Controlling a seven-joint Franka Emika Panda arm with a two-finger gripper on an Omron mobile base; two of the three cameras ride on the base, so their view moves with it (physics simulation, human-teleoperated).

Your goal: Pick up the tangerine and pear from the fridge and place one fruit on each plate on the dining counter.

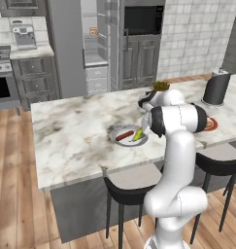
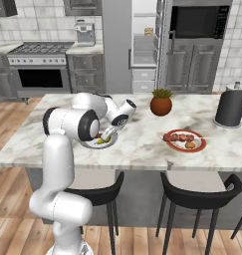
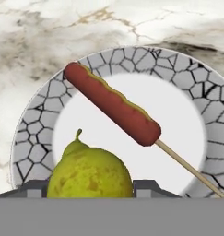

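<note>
Hand view looks down on a round pale grey plate (image 3: 35, 133) with a cracked stone pattern on its rim and a smooth white middle. The gripper (image 3: 90, 186) is closed on the pear (image 3: 89, 173), which is yellow-green, bumpy and speckled, with a small stem on top, right over the plate. A long red sausage on a thin wooden stick (image 3: 111, 103) lies on the plate too. The plate sits on the surface (image 1: 71, 136), a white marble top with grey and brown veins. In the right base view, a second plate with a red rim (image 2: 201, 145) lies further along the surface, with small brown foods on it. A round brown pot with green leaves (image 2: 161, 104) and a dark tall cylinder (image 2: 230, 107) stand near. Behind, the grey fridge (image 1: 66, 48) is open, with glass shelves.
</note>
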